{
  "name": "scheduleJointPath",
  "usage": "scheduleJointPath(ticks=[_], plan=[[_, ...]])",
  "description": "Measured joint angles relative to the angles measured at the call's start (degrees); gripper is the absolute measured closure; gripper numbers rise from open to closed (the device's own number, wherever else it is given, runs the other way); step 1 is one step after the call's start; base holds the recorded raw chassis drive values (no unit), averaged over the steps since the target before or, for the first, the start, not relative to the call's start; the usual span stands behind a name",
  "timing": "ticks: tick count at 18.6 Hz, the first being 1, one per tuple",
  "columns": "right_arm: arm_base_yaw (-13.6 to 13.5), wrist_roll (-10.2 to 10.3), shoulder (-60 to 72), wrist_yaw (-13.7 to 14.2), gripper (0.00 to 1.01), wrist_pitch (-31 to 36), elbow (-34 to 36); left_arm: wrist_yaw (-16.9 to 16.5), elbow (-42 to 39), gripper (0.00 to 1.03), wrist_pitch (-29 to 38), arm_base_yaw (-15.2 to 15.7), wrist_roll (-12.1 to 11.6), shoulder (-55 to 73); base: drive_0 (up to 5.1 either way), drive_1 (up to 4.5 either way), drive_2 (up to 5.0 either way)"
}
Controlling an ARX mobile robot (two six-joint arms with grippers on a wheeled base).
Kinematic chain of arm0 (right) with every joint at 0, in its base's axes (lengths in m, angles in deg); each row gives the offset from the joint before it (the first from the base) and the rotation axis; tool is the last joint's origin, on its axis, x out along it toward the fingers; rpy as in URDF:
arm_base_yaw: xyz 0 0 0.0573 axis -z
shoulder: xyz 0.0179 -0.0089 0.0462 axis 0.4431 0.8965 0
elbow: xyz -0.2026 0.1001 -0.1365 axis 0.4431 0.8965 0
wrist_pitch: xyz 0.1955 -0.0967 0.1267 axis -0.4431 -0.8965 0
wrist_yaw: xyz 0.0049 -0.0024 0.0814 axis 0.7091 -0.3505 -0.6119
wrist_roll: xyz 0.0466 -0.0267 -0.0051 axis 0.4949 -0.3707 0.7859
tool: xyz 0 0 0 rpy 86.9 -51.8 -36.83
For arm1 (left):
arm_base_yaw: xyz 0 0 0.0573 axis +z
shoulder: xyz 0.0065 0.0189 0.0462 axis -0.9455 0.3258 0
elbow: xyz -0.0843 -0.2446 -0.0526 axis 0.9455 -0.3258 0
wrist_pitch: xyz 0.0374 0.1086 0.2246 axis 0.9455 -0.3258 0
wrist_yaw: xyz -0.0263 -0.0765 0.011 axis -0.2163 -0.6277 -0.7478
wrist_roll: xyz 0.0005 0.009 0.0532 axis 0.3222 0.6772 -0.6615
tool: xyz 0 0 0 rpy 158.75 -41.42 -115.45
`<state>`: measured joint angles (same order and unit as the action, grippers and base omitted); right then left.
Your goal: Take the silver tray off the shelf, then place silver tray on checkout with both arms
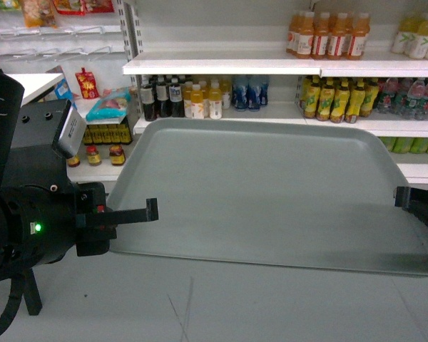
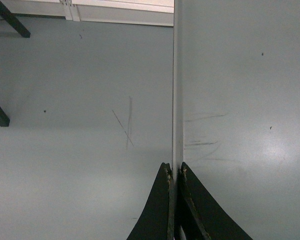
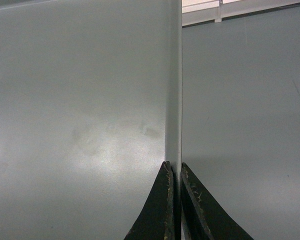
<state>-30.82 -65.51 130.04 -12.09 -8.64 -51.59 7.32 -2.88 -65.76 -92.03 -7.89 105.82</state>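
Silver tray [image 1: 271, 189] held level in front of drink shelf [image 1: 285, 65]; left gripper [image 2: 174, 172] and right gripper [image 3: 174, 170] fingers pinch its opposite rims.

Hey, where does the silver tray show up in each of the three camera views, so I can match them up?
Head: the silver tray fills the middle, held at both side edges.
Left wrist: its face fills the right half, its rim running up from the left gripper.
Right wrist: its face fills the left half, rim above the right gripper.
Shared landmark: the pinched tray rim.
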Motion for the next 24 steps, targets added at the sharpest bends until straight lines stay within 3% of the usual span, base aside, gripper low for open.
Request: scheduleJointPath(ticks=[9,24], plan=[[0.46,-0.02,-0.28,0.26,0.99,0.15,0.11,0.26,-0.02,1.01,0.44,-0.48,0.04,-0.20,0.1,-4.20,4.4],[0.04,0.00,-0.28,0.22,0.99,0.48,0.11,0.28,-0.02,1.01,0.31,-0.13,0.04,-0.20,-4.9,2.52,2.5]])
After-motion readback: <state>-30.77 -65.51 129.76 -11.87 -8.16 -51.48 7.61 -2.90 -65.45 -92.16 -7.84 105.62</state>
